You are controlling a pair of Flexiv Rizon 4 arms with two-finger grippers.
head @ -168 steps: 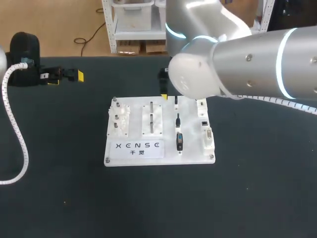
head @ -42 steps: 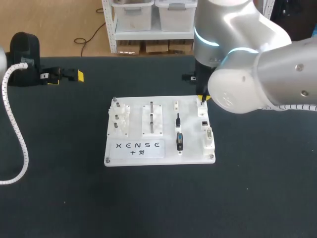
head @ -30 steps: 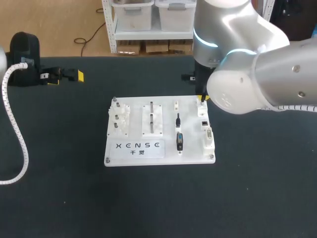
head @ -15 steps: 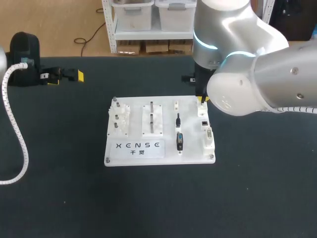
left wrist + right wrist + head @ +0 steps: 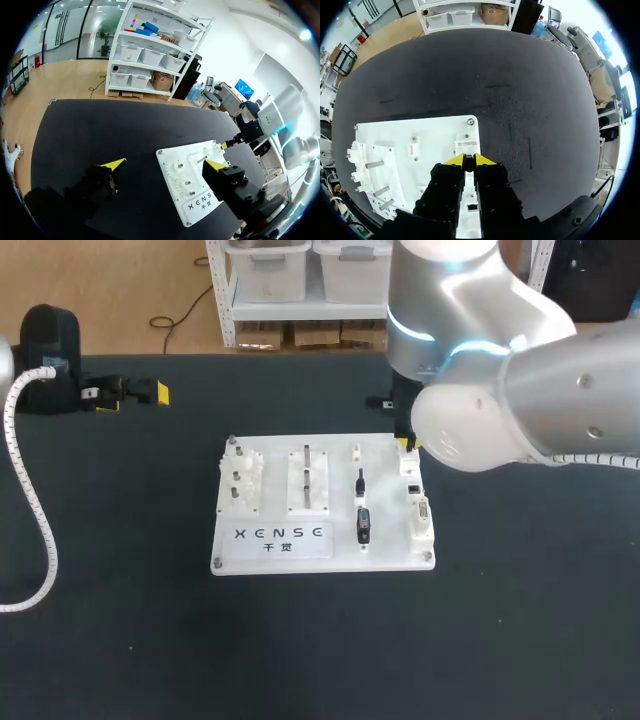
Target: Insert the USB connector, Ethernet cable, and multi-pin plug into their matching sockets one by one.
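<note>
- R gripper [image 5: 468,159] sits over the far-right corner of the white board [image 5: 338,502]. Its jaws are pressed nearly together, pinching a thin dark piece that I take for the USB connector [image 5: 468,166].
- The connector is at the small white USB socket [image 5: 466,147]. Can't tell from either view whether the tip is in the opening yet.
- Step in hand looks like the USB insertion.
- Hold the pinch firm till you judge it seated, then spread the jaws and lift straight up so you don't drag the plug out.
- From the head view, the big R arm hides much of the socket, so rely on the R wrist view for alignment.
- Ethernet cable [image 5: 359,483] and multi-pin plug [image 5: 363,525] are parked in their holders mid-board, left of the socket column. Both are apart from the gripper.
- Ethernet socket [image 5: 412,487] and multi-pin socket [image 5: 423,515] lie just nearer than the USB one. Watch finger clearance there when you retreat.
- Peg fixtures [image 5: 240,480] and the slot block [image 5: 307,478] on the board's left half are well clear.
- L gripper [image 5: 164,164] is at the table's far left, well apart from the board, with jaws spread wide and empty. No conflict.
</note>
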